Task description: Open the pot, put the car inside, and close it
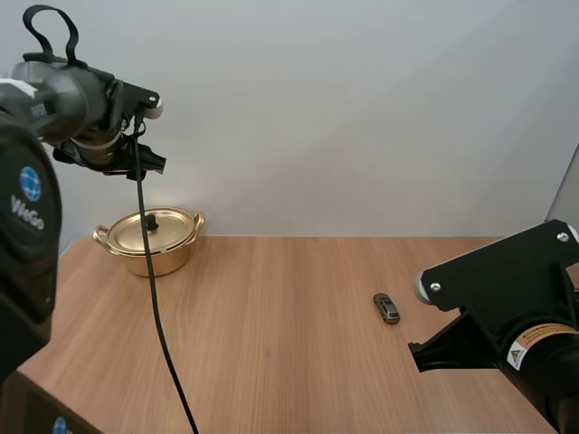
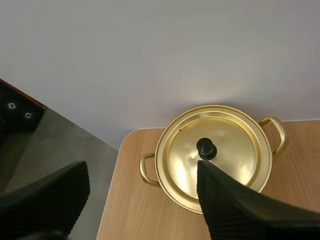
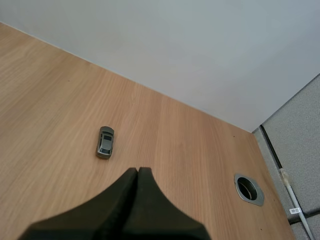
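1. The pot stood at the far left of the tabletop, close to its back edge. Its lid sat flat on it, with the black knob upright in the middle, so the pot was closed.
2. The left claw hung above the pot with its fingers wide apart and the ribbed faces turned to each other. It held nothing. In the left wrist view one finger appeared near the knob, but the high view showed this claw well above the pot and not touching it.
3. The car, a small grey toy, lay on its wheels on the bare wood at the right side of the tabletop, well apart from the pot.
4. The right claw was closed on nothing, its two fingers pressed together as one dark wedge. It was above the tabletop near the car, without touching it.
5. In my judgement, no step of the task was finished at this moment. The opening seemed to be the step in hand, because the left claw was open over the knob.
6. Everything was left to do: to grip the knob and take the lid off, to pick up the car and put it inside the pot, and to set the lid on again. For the car, the right claw would first need to open.
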Robot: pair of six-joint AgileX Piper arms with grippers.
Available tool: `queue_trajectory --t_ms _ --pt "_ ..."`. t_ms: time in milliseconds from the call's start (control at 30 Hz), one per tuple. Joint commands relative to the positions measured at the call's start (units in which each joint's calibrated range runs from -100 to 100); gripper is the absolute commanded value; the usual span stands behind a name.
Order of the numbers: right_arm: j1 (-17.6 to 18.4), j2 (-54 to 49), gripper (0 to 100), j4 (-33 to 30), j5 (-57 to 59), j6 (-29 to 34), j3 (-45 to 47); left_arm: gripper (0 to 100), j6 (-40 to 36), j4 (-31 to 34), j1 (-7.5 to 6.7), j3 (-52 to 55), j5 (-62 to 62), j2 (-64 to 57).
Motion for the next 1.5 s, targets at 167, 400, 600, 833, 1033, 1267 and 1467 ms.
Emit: queue_trajectory --t_ms 167,400,600,833,1033,1267,1467 --pt "-0.99 0.0 0 0.01 -0.08 -0.06 0.0 100 10.59 -16.25 0.15 -13.4 18.4 10.03" --pt "-1.67 0.0 0 0.01 0.13 -0.17 0.0 100 15.23 -22.98 2.77 -22.97 29.88 19.45" --pt "-1.74 0.0 0 0.24 0.13 -0.17 0.0 100 18.49 -29.9 4.81 -27.08 34.13 25.27" --pt "-1.82 0.0 0 0.34 0.31 -0.17 0.0 100 20.65 -29.9 4.81 -29.81 35.74 30.83" --pt "-2.11 0.0 0 0.68 0.28 -0.17 0.0 100 21.12 -29.9 4.81 -31.95 35.05 34.55" --pt "-2.83 0.0 0 0.65 0.12 -0.17 0.0 100 21.73 -29.9 4.81 -32.11 33.21 37.68" --pt "-3.18 0.0 0 0.79 -0.05 -0.17 0.0 100 21.82 -29.9 4.81 -32.11 27.72 38.53"
